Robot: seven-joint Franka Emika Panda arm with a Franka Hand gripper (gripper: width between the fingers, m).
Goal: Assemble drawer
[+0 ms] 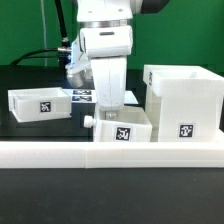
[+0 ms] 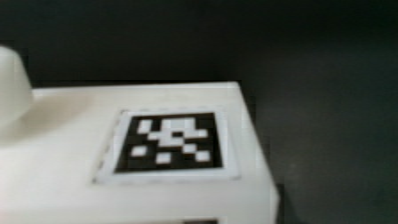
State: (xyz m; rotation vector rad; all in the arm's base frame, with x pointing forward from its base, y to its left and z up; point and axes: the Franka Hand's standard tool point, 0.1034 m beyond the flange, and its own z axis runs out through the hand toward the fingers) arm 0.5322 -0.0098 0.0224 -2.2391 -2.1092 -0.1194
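My gripper [image 1: 107, 112] reaches straight down onto the back rim of the middle small tray [image 1: 122, 128]. This tray is white, with a black-and-white tag on its front face. In the wrist view the tray's tagged face [image 2: 173, 140] takes up the lower left of the picture from very close. The fingertips are hidden, so I cannot tell whether the jaws are open or shut on the tray wall. A second small tray [image 1: 42, 103] lies at the exterior view's left. The large cube-shaped shell [image 1: 183, 98] stands at the exterior view's right, close beside the middle tray.
The long low white rail [image 1: 110, 152] runs along the front, right in front of the middle tray and the shell. The marker board [image 1: 84, 96] lies flat behind the arm. Dark table [image 2: 329, 60] shows beside the tray.
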